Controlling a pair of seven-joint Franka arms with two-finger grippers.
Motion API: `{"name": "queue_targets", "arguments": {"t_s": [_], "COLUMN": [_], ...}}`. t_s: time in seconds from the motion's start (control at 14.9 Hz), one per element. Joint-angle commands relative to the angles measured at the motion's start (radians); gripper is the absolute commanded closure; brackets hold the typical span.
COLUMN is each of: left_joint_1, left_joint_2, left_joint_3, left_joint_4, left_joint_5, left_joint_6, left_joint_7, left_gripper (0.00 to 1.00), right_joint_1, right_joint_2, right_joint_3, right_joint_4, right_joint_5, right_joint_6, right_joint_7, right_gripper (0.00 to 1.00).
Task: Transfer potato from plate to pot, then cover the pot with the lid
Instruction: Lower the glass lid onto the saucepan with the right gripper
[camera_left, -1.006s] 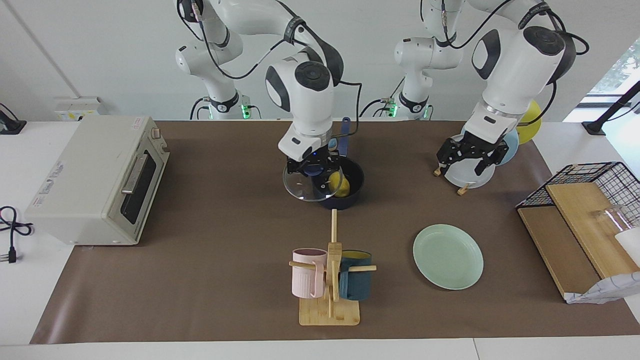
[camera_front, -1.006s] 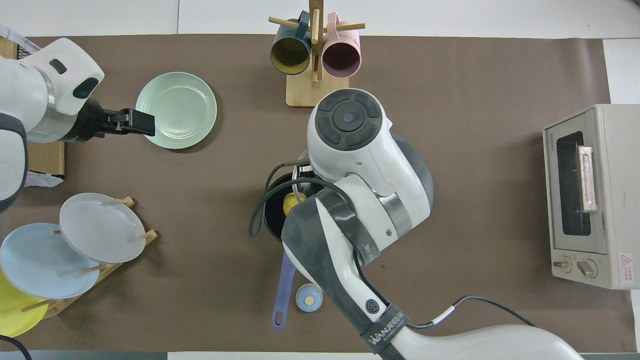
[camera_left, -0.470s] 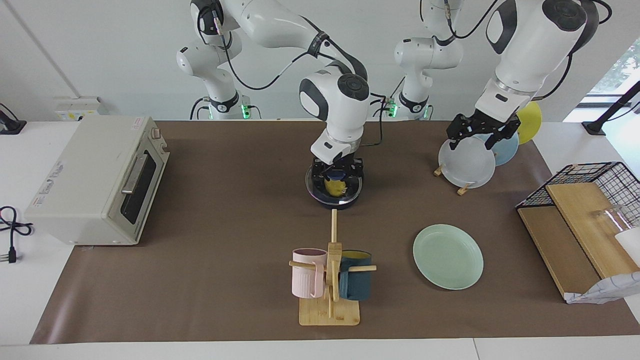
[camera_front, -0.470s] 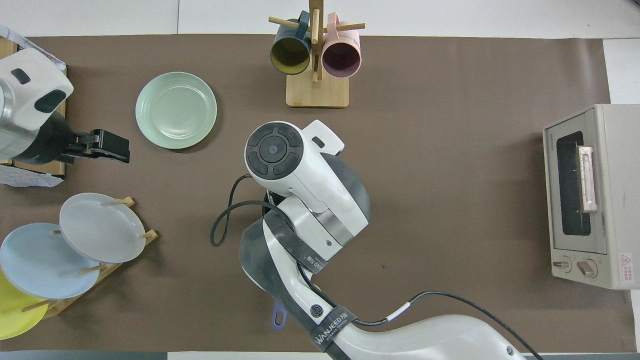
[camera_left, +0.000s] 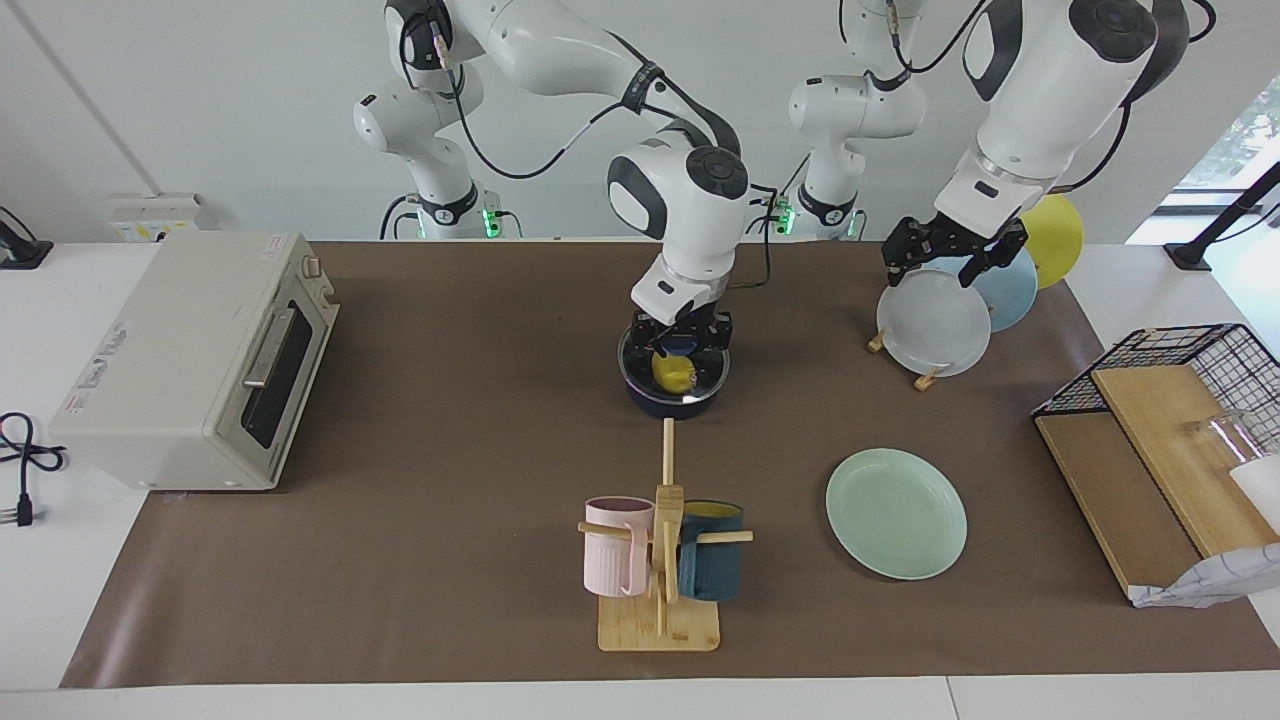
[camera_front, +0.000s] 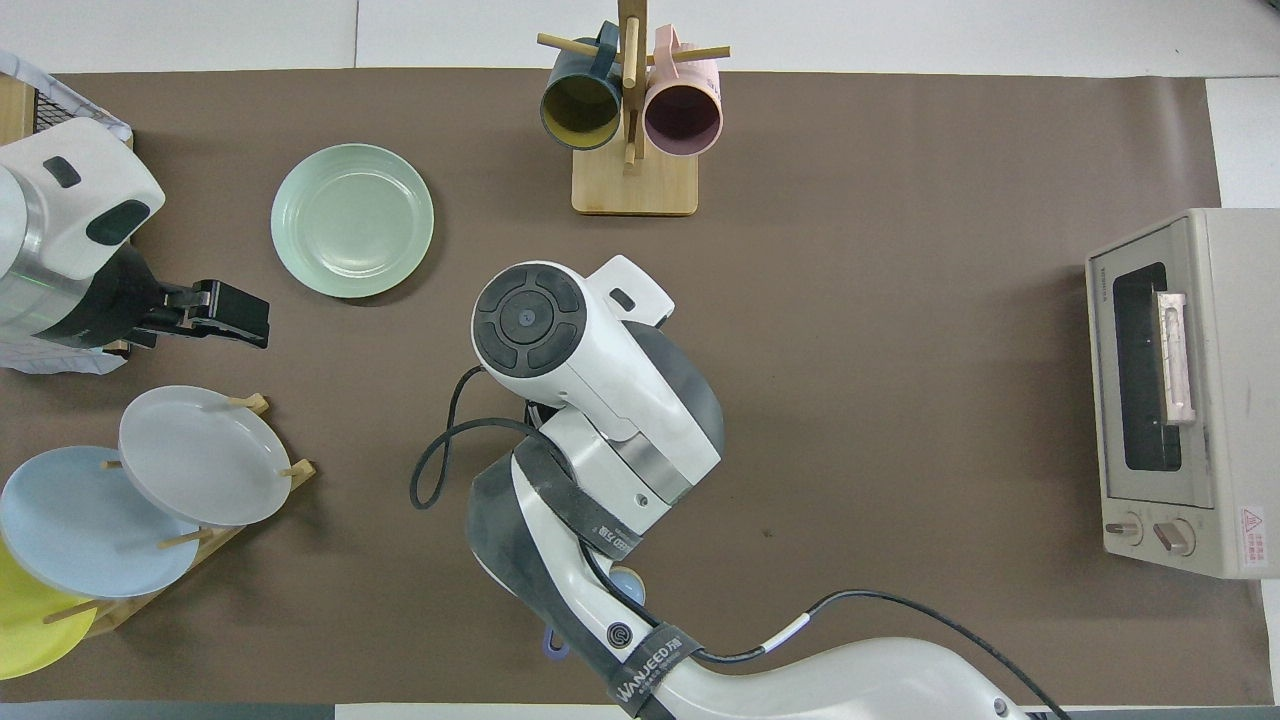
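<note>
From my remote seat I saw the right pincer (camera_left: 681, 345) down on the pot (camera_left: 673, 397), its fingers closed narrow around the blue knob of the lid (camera_left: 673, 372), which seemed to lie on the pot's rim. The potato (camera_left: 673, 372) was inside the pot, visible through the glass. The plate (camera_left: 896, 512) lay bare on the surface (camera_left: 450, 450), farther from the robots than the pot and toward the left arm's end. The left pincer (camera_left: 950, 250) waited in the air over the rack of plates (camera_left: 935, 322); its fingers stood wide open.

In my judgement the risk was at the release. If the lid did not sit flat all around the rim, opening the fingers could let it slip to one side or tip. If the pincer rose before it opened fully, it could lift the lid again or pull the light pot along. In the overhead view the right arm (camera_front: 590, 400) hid the pot completely, so I could not check the seating from there.

The potato's long axis seemed to lie across the pot, running between the two ends of the surface. The pot's handle was hidden by the arm, so I could not say where it pointed.
</note>
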Motion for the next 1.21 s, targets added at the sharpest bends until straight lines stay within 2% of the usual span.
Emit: {"name": "queue_targets", "arguments": {"t_s": [0.0,0.74,1.14], "left_joint_1": [-0.003,0.000,0.012], "left_joint_2": [-0.027,-0.015,-0.013], "left_joint_3": [-0.007,0.002,0.025], "left_joint_4": [-0.029,0.000,0.000], "left_joint_5": [0.014,0.013,0.013], "left_joint_6": [-0.007,0.045,0.055], "left_joint_7": [-0.003,0.017,0.080], "left_gripper": [0.00,0.00,0.00], "right_joint_1": [-0.002,0.007,0.007], "right_joint_2": [-0.016,-0.036,-0.058], "right_joint_3": [0.005,0.022,0.035], "right_joint_4": [-0.029,-0.073,-0.133], "right_joint_5": [0.009,0.011,0.011], "right_joint_6": [0.021,0.040,0.083], "right_joint_7": [0.044,0.084,0.100], "right_gripper": [1.00,1.00,1.00]}}
